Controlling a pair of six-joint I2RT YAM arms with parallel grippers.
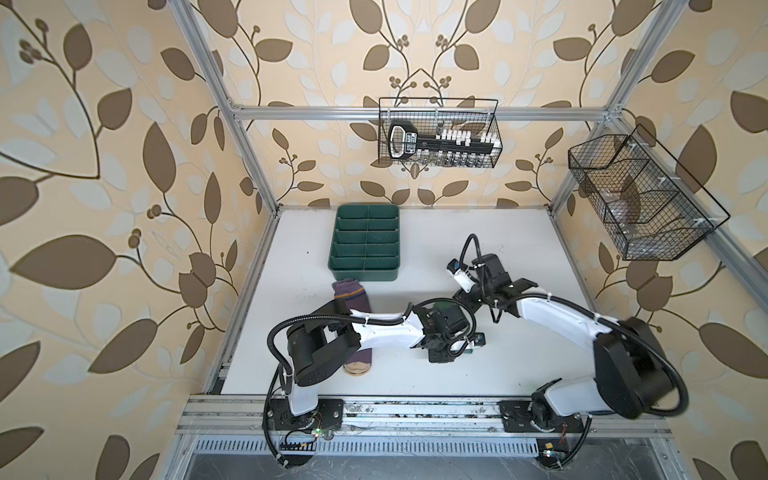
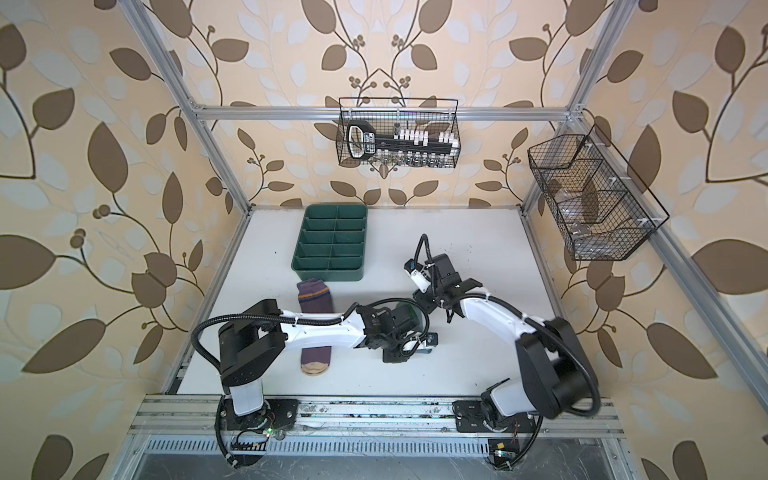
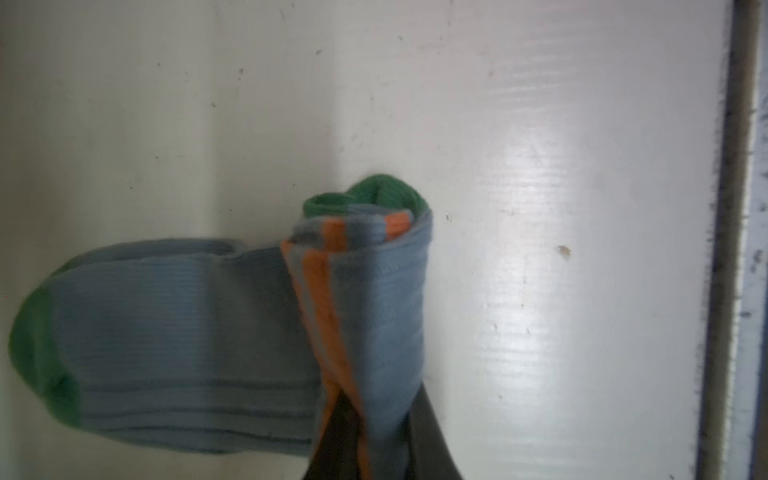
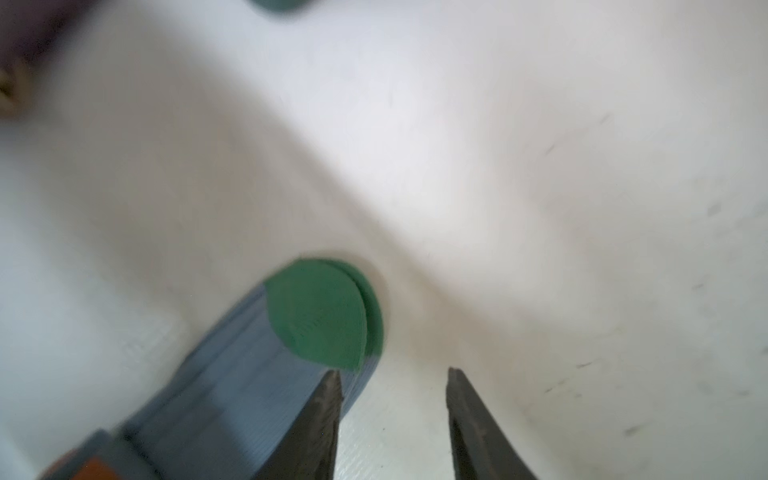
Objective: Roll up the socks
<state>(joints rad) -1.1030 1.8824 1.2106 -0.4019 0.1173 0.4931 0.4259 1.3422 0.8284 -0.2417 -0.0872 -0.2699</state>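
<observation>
Left jaws pinch the grey-blue sock [image 3: 187, 332] at its roll; right jaws hang parted, empty, beside its green toe [image 4: 320, 316].

Cream wallpaper [image 1: 104, 124] printed with large brown and pale leaves on curling stems covers the walls on three sides. A silver metal frame [image 1: 311, 113] stands in front of it, enclosing a white bench [image 1: 519, 257] that is lightly scuffed and speckled. A black wire basket [image 1: 384, 124] hangs from the back rail, and another wire basket [image 1: 640, 199] hangs on the right-hand rail. A green divided tray [image 1: 363, 275] sits towards the back of the bench. The light is soft and even.
</observation>
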